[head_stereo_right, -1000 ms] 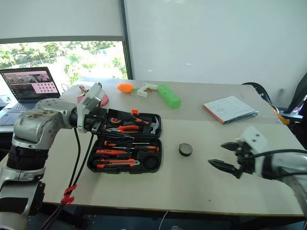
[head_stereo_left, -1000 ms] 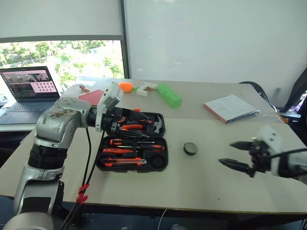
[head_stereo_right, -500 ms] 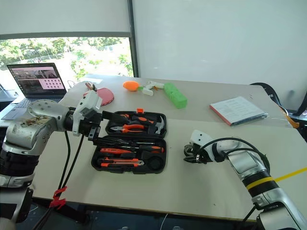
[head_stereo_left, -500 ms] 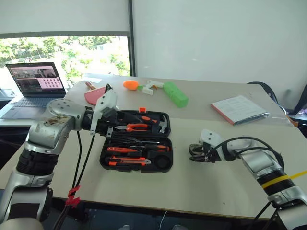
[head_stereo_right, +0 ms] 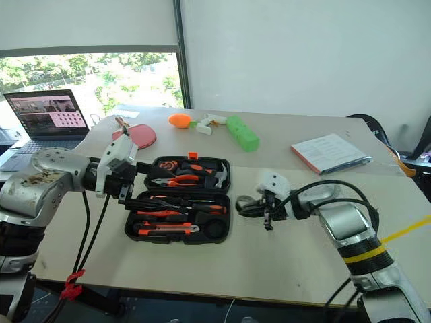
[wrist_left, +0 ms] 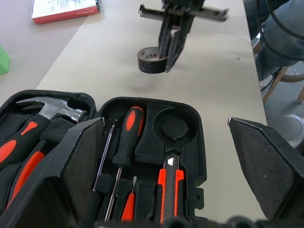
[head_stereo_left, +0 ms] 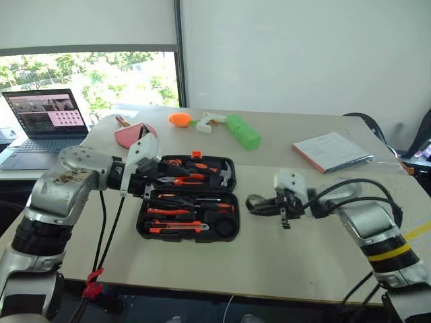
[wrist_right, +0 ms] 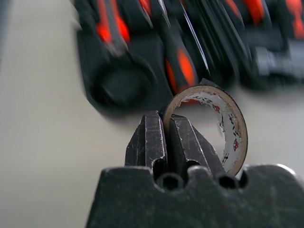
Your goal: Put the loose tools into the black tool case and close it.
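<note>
The black tool case (head_stereo_left: 143,229) lies open on the table, with screwdrivers (wrist_left: 127,137), a utility knife (wrist_left: 168,183), pliers and a hammer in its slots. A round recess (wrist_left: 173,127) at its near right corner is empty. My right gripper (head_stereo_left: 259,204) is shut on the wall of the dark tape roll (head_stereo_left: 253,201), one finger inside the ring (wrist_right: 223,123). It holds the roll just above the table, a little to the right of the case. My left gripper (head_stereo_left: 159,177) hangs open over the left side of the case with nothing between its fingers.
An open laptop (head_stereo_left: 44,121) stands at the far left. A red paddle (head_stereo_left: 131,134), an orange toy (head_stereo_left: 179,120) and a green toy (head_stereo_left: 244,132) lie behind the case. A book (head_stereo_left: 330,149) lies at the back right.
My right gripper has swung in from the right, shut on the tape roll and carried it left toward the case. The left arm has barely moved. The camera has shifted.
</note>
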Controlling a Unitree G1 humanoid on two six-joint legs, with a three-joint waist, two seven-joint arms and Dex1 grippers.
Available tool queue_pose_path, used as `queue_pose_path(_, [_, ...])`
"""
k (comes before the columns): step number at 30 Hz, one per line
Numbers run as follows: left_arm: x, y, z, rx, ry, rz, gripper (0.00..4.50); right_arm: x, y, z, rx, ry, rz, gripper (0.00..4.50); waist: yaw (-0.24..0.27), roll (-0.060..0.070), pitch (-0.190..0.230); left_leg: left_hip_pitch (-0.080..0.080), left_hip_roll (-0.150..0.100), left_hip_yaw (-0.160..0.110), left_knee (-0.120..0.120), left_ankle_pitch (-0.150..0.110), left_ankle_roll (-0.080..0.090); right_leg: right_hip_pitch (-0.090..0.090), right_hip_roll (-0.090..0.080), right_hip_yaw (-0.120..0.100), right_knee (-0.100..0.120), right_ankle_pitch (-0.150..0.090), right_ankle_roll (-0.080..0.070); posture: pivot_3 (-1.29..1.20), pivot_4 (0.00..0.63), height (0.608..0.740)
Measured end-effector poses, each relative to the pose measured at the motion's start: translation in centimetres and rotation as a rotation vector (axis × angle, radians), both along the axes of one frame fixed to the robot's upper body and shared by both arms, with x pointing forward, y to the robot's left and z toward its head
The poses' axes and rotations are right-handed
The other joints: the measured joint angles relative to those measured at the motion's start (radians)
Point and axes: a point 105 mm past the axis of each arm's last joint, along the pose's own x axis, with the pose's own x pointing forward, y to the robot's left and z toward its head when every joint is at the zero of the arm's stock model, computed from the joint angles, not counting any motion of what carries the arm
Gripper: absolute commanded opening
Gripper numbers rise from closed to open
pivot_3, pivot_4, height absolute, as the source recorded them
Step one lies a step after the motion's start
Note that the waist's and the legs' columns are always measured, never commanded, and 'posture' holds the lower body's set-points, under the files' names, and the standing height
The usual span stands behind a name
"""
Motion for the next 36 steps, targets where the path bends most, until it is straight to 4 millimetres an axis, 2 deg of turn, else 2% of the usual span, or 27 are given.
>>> queue_pose_path(3, [0.1, 0.2, 0.0, 0.006, -0.012, 0.01, 4.5, -1.9, 3.6, -0.4, -0.007, -0.007, 0.126, 0.04, 0.002, 0.0, 0.0, 0.0, 0.0, 0.0, 0.0, 0.0, 0.0, 0.0, 0.0, 0.0, 0.0, 0.0, 0.0, 0.0, 0.15, 0.74])
queue_pose_path(5, [0.1, 0.3, 0.0, 0.016, -0.02, 0.015, 4.5, -2.1, 4.5, -1.6, -0.041, 0.007, 0.144, 0.04, 0.007, 0.0, 0.0, 0.0, -0.001, 0.001, 0.001, 0.0, 0.0, 0.0, -0.001, 0.0, -0.001, 0.0, 0.0, 0.0, 0.15, 0.74])
queue_pose_path(8, [0.2, 0.5, 0.0, 0.023, -0.024, 0.022, 4.5, -1.7, 4.7, -3.0, -0.09, -0.001, 0.127, 0.04, 0.012, 0.0, 0.0, -0.001, -0.001, 0.001, 0.001, 0.0, 0.0, 0.0, -0.001, -0.001, -0.001, 0.0, 0.0, 0.0, 0.15, 0.74])
queue_pose_path(14, [0.2, 0.4, 0.0, 0.024, -0.023, 0.022, 4.5, -0.7, 4.4, -4.4, -0.14, -0.018, 0.085, 0.04, 0.006, 0.0, 0.0, -0.001, -0.001, 0.001, 0.001, 0.0, 0.0, -0.001, -0.001, 0.0, 0.0, 0.0, 0.0, 0.0, 0.15, 0.74])
queue_pose_path(26, [0.3, 0.5, 0.1, 0.022, -0.024, 0.027, 4.5, -1.0, 5.1, -5.2, -0.127, 0.006, 0.094, 0.04, 0.006, 0.0, 0.001, -0.001, -0.001, 0.001, 0.001, 0.0, 0.0, 0.0, -0.001, -0.001, 0.0, 0.0, 0.0, 0.0, 0.15, 0.74])
queue_pose_path(36, [0.6, 0.6, 0.2, 0.019, -0.029, 0.029, 4.5, -0.6, 4.3, -4.3, -0.128, -0.022, 0.044, 3.41, 0.007, 0.0, 0.001, -0.001, -0.001, 0.001, 0.0, 0.0, 0.0, 0.0, -0.001, -0.001, -0.001, 0.0, 0.0, 0.0, 0.15, 0.74])
